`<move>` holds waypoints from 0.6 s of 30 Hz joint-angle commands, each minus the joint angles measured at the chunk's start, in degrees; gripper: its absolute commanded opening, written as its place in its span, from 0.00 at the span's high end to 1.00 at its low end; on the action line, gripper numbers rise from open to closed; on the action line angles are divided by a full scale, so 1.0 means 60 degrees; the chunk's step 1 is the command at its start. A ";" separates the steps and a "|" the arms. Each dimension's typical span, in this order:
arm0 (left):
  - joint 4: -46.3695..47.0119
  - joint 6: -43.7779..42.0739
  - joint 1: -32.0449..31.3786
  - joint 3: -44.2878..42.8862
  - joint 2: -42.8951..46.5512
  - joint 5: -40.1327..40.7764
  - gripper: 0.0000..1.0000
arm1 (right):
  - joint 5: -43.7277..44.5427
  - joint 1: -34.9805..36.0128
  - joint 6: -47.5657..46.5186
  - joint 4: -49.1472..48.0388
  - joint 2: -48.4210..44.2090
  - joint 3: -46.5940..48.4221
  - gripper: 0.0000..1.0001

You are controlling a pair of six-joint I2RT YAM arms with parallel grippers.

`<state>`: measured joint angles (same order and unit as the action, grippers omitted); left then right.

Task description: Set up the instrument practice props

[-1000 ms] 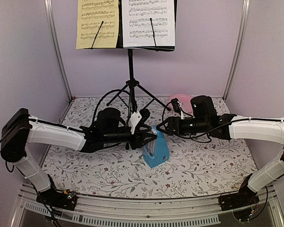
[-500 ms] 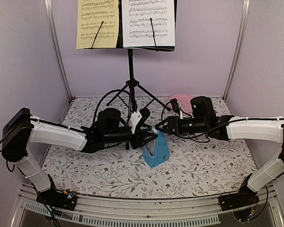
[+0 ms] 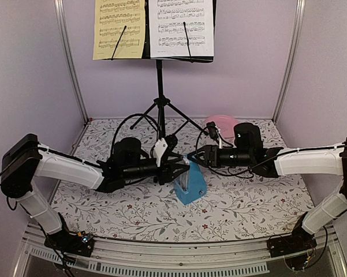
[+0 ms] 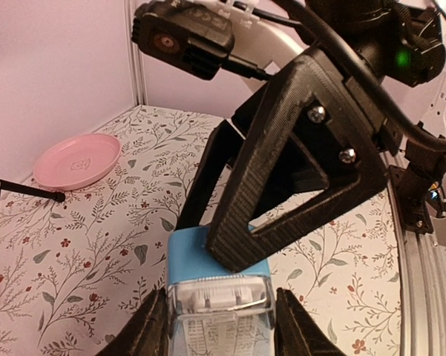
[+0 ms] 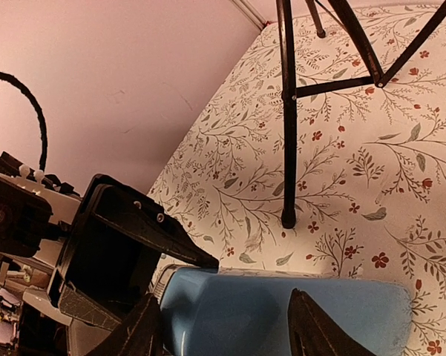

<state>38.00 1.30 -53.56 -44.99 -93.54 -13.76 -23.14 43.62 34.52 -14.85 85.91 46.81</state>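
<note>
Two grippers now meet at the metronome [image 3: 191,186], just in front of the stand's [image 3: 159,81] tripod. Your left gripper [image 3: 182,168] clamps its sides. Your right gripper [image 3: 196,158] reaches in from the stand's right; its fingers [image 5: 315,330] straddle the blue top, and you cannot tell whether they press it.

Looks to be a robot lab's test booth, not a lived-in room. Closed in by plain lilac panels [image 3: 29,69] on aluminium posts [image 3: 71,57]; floored with a flower-print table cover [image 3: 242,202]; fitted with a left arm [image 3: 63,167] and a right arm [image 3: 306,160] bolted to a metal rail [image 3: 179,254] at the near edge, black cables [image 3: 124,124] left bare.
</note>
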 commanded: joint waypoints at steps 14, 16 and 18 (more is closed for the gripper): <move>0.1196 0.0530 0.0103 0.0337 0.0864 -0.0550 0.79 | 0.1408 -0.0163 -0.0602 0.4040 0.1619 -0.1104 0.48; 0.1150 0.0523 0.0101 0.0496 0.0882 -0.0462 0.80 | 0.1473 -0.0216 -0.0565 0.4116 0.1641 -0.1109 0.49; 0.1183 0.0524 0.0100 0.0774 0.0838 -0.0375 0.79 | 0.1524 -0.0290 -0.0561 0.4233 0.1649 -0.1154 0.50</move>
<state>39.59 2.17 -53.32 -42.85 -92.14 -14.00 -24.45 44.21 34.48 -17.65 87.46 46.87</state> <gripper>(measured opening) 0.441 0.510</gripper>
